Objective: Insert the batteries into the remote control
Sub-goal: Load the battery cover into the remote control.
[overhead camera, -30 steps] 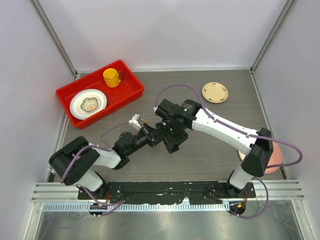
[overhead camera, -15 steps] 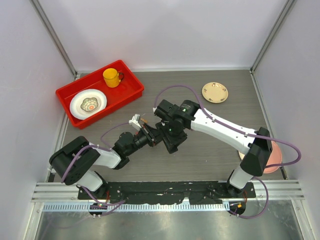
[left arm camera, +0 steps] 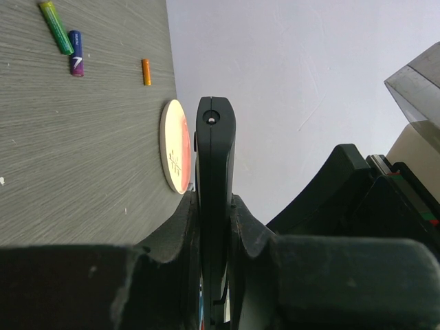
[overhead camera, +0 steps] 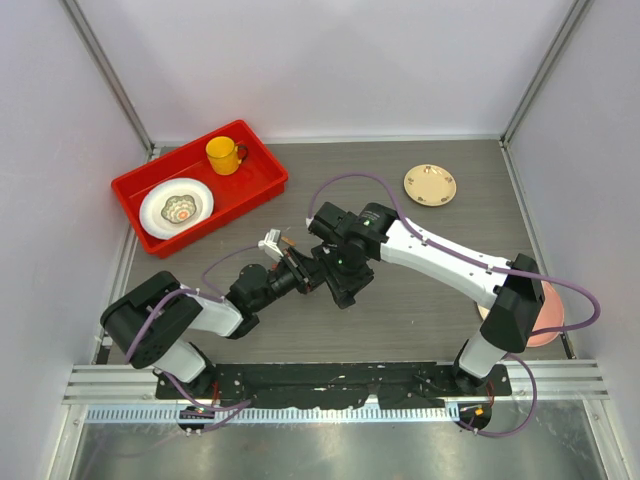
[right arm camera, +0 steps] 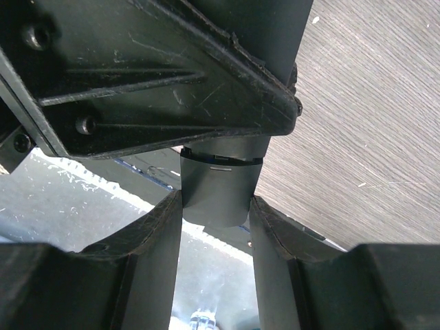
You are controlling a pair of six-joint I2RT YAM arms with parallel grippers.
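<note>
The remote control [left arm camera: 215,158], a slim black bar, is seen edge-on in the left wrist view, with my left gripper [left arm camera: 214,206] shut on its flat faces. In the right wrist view its dark end [right arm camera: 218,189] sticks out below the left gripper's body [right arm camera: 158,75], and my right gripper [right arm camera: 216,206] is shut on its two side edges. From the top view, both grippers meet at mid-table, left gripper [overhead camera: 300,268] and right gripper [overhead camera: 333,270], hiding the remote. Green [left arm camera: 56,18], purple-blue [left arm camera: 76,53] and orange [left arm camera: 146,71] batteries lie on the table beyond.
A red tray [overhead camera: 268,186] at the back left holds a yellow mug [overhead camera: 225,155] and a white plate of food [overhead camera: 177,208]. A small beige plate [overhead camera: 430,184] sits at the back right. A pink plate [overhead camera: 550,318] lies behind the right arm's base.
The right arm has barely moved. Both grips look the same.
</note>
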